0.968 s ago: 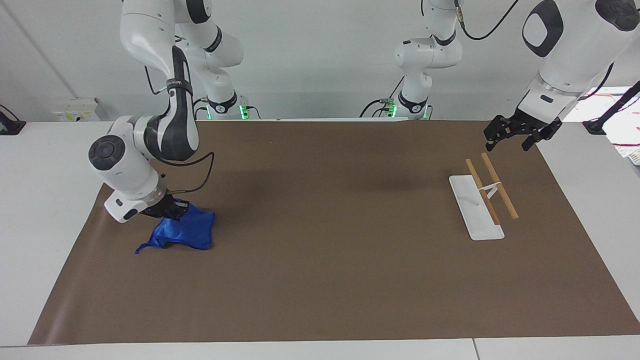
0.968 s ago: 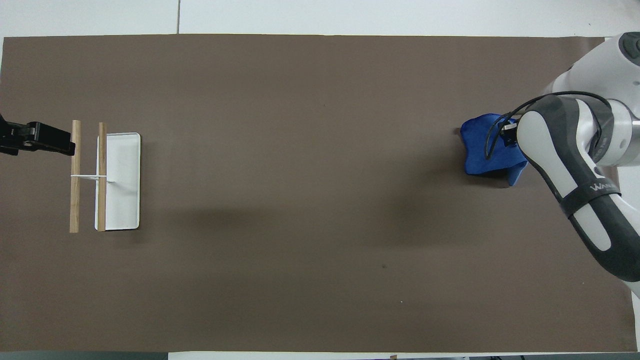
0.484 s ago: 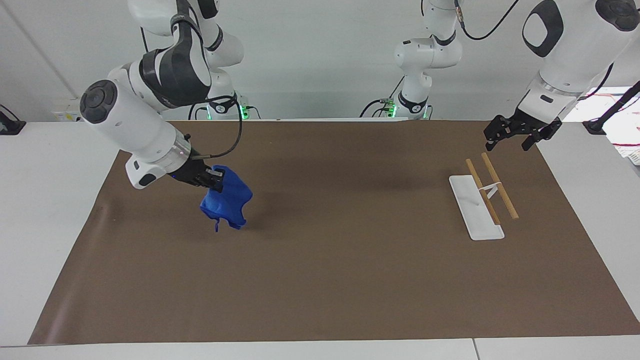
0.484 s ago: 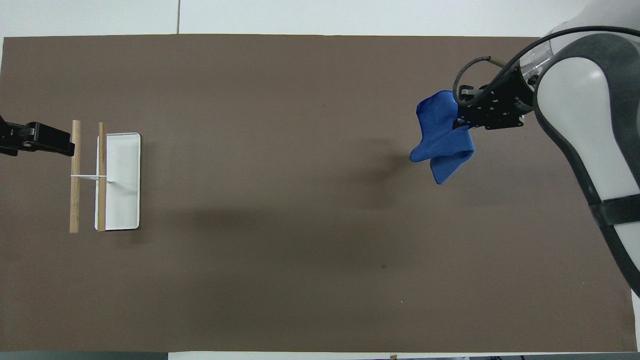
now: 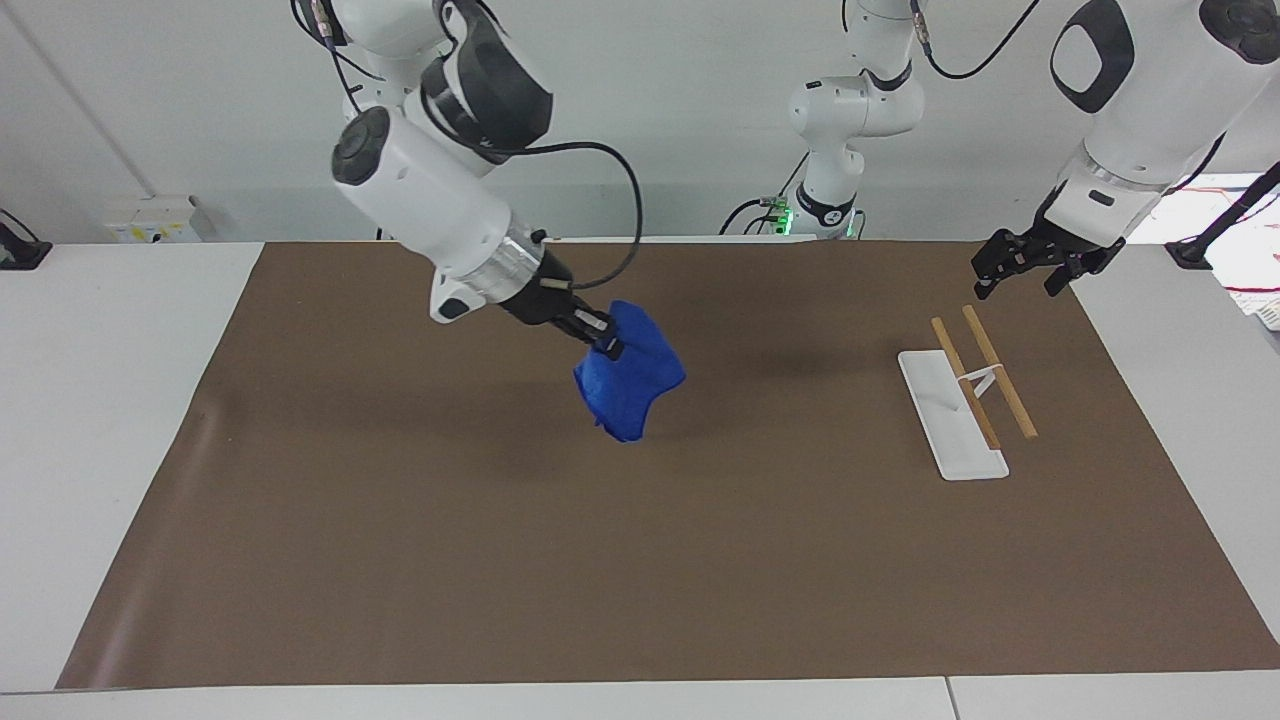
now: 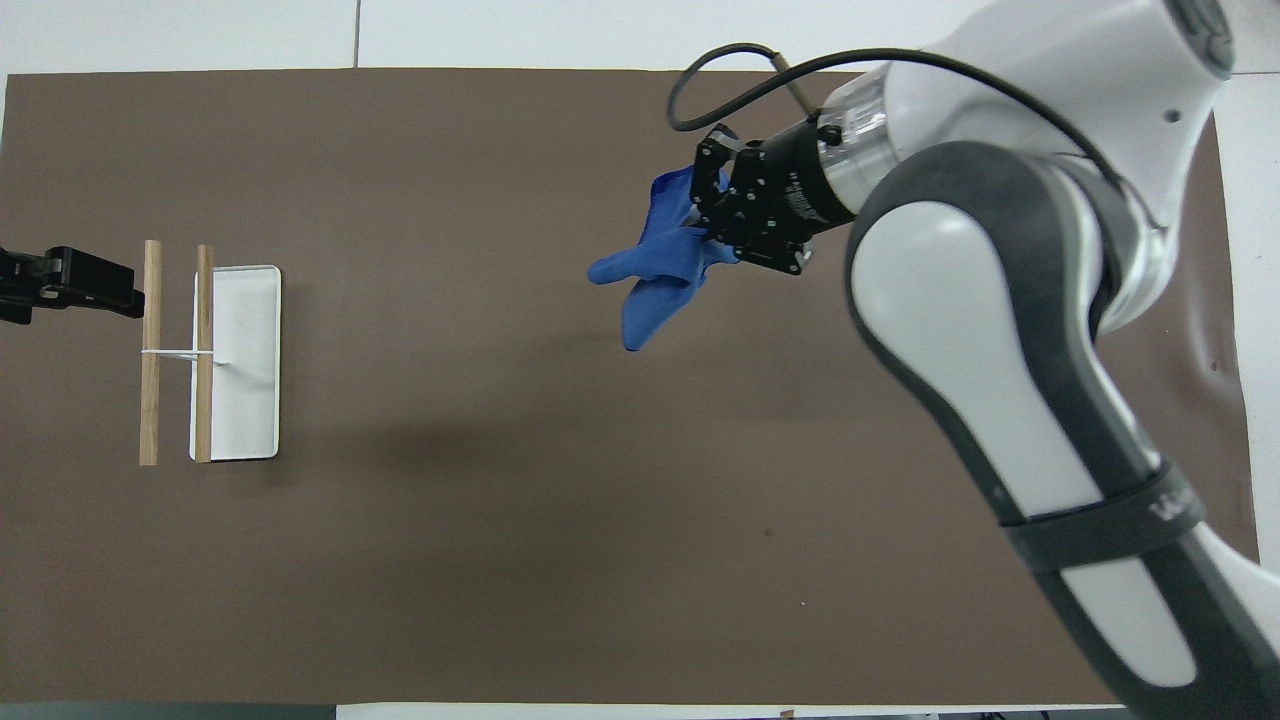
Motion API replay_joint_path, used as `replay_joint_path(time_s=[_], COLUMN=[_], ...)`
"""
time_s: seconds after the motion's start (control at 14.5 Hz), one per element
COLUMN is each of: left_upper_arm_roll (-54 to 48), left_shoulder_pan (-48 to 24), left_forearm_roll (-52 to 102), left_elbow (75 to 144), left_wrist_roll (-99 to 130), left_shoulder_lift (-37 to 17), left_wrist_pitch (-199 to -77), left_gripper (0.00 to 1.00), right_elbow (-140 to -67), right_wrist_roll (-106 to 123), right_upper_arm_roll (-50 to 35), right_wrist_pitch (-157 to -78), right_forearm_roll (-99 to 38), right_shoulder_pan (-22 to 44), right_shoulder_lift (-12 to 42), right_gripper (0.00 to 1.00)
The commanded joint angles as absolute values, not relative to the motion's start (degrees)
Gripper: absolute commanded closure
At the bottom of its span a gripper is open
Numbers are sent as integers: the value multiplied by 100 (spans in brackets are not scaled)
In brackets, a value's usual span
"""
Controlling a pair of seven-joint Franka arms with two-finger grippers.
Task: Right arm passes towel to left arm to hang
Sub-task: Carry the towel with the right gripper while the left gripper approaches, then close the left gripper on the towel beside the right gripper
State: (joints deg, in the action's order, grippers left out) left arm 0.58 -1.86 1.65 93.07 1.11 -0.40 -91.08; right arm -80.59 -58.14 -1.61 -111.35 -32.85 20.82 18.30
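Carried mid-mat, one towel point(image 5: 630, 388) hangs pinched in right tool point(image 5: 603, 344); left tool point(image 5: 1020, 272) waits, spread.

A bright blue towel point(image 5: 630, 385) hangs from the black right pincer point(image 5: 603, 345) over the plain dark brown mat point(image 5: 640, 560) that covers the white worktop point(image 5: 100, 400). The right arm point(image 5: 440, 200) is glossy white with dark grey joint panels and a black cable. Toward the left arm's end of the worktop, a white rack base point(image 5: 950, 415) carries two pale wooden bars point(image 5: 985, 375), light tan against the brown. The black left pincer point(image 5: 1030, 262) shows at that end, on a white left arm point(image 5: 1140, 90) with dark grey patches. Green lights glow at the arm bases along the worktop's edge nearest the robots.
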Motion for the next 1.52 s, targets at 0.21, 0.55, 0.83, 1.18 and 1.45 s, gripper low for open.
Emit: replay_joint_path(time_s=[0.21, 0.55, 0.83, 1.18, 1.45], left_upper_arm_roll=[35, 26, 26, 26, 26], left_shoulder_pan=[-650, -843, -1098, -1397, -1406], left_forearm_roll=[1596, 3082, 3638, 3814, 3814], left_elbow=[9878, 9958, 10247, 10433, 10441], left_wrist_roll=[2421, 3900, 4630, 4887, 4869], left_shoulder_lift=[0, -228, -237, -351, -378], left_wrist_pitch=[-9965, -10502, -10968, -11688, -11803], left_gripper=[0, 0, 1, 5, 25], right_elbow=[-8095, -8384, -8429, -8525, -8534], right_wrist_roll=[-7748, -8253, -8227, -8209, -8200], right_upper_arm_roll=[-149, -149, -149, -149, -149], right_wrist_pitch=[-12908, -13421, -13438, -13438, -13438], right_forearm_roll=[-3929, -3911, -3911, -3902, -3902], right_shoulder_pan=[2995, 3410, 3401, 3410, 3401], right_shoulder_lift=[1907, 1881, 1863, 1837, 1837], right_gripper=[100, 100, 100, 100, 100])
